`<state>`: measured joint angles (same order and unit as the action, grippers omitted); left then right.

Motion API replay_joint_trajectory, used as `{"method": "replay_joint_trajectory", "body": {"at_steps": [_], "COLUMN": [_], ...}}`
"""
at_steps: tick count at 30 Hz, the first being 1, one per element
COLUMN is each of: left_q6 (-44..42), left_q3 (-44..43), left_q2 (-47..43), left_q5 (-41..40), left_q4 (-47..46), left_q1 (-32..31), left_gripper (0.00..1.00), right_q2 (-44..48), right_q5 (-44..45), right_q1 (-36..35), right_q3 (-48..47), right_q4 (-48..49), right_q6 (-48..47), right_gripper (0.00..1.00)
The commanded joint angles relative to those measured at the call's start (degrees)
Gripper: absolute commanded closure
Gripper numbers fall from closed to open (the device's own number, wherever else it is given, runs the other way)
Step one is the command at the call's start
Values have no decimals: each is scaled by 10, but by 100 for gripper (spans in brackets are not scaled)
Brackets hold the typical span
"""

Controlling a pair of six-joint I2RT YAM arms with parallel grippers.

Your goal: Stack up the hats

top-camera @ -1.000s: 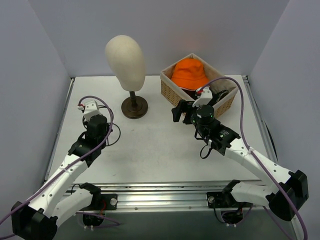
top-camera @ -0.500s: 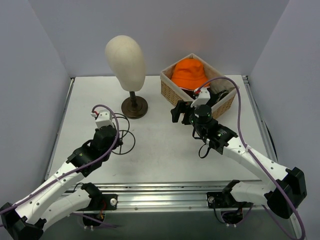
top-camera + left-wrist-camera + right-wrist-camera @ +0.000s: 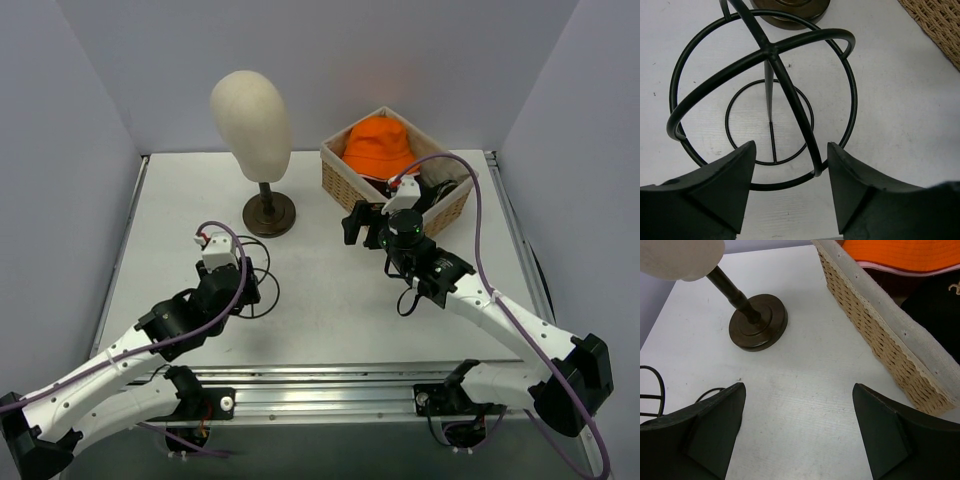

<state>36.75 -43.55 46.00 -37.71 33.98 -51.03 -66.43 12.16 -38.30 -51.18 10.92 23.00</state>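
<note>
Orange hat (image 3: 378, 146): lies crown-up inside the basket (image 3: 336, 172), on top of the other contents, toward its far-left side. 
Pink hat (image 3: 890, 266): shows only as a thin pale edge directly under the orange brim, inside the basket. 
Black cap (image 3: 940, 305): sits lower in the basket, toward its near-right part, partly covered by the orange hat. Bears a small pale stitched mark, cut off at the frame edge and too small to read.

Right gripper (image 3: 800, 425): hovers just beside the near-left wall of the basket, over bare table (image 3: 320, 320). Held with fingers spread wide apart and nothing between them. No contact with the basket or with any hat.

Left gripper (image 3: 790, 185): hangs well to the left of the basket and nearer the arm bases than the basket. Held with fingers apart and nothing clamped. Points down at a black wire stand (image 3: 765, 95), with the fingertips over its near rim. Impossible to tell whether touching the wire or clear of it. Made of crossed hoops over a round ring foot, and placed on the table well left of the basket.

Mannequin head (image 3: 250, 110): stands upright on a dark round foot (image 3: 269, 215), left of the basket and apart from it, level with its far side
</note>
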Motion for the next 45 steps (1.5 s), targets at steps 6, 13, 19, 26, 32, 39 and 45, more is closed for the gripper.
{"method": "replay_joint_trajectory", "body": {"at_steps": [6,13,19,26,32,39,45], "left_q6": [-50,-77,-89,-116,-135,-141,-145], "left_q3": [-61,-83,-116,-28,42,57,66], "left_q2": [-44,-122,-132,-175,-196,-207,-217], "left_q5": [33,50,14,44,67,56,38], "left_q4": [10,-52,-84,-231,-301,-295,-302], "left_q1": [-7,-7,-5,-4,-6,-8,-8], "left_gripper": [15,6,6,6,6,6,6], "right_q2": [-1,-89,-236,-422,-533,-574,-577], "right_q5": [46,101,69,-4,-21,-39,-50], "right_q1": [0,40,128,204,226,242,241], "right_q3": [-16,-188,-349,-569,-682,-673,-668], "right_q4": [2,-70,-54,-128,-154,-116,-76], "right_q6": [-18,-67,-81,-76,-79,-71,-76], "right_gripper": [16,16,17,22,25,36,51]}}
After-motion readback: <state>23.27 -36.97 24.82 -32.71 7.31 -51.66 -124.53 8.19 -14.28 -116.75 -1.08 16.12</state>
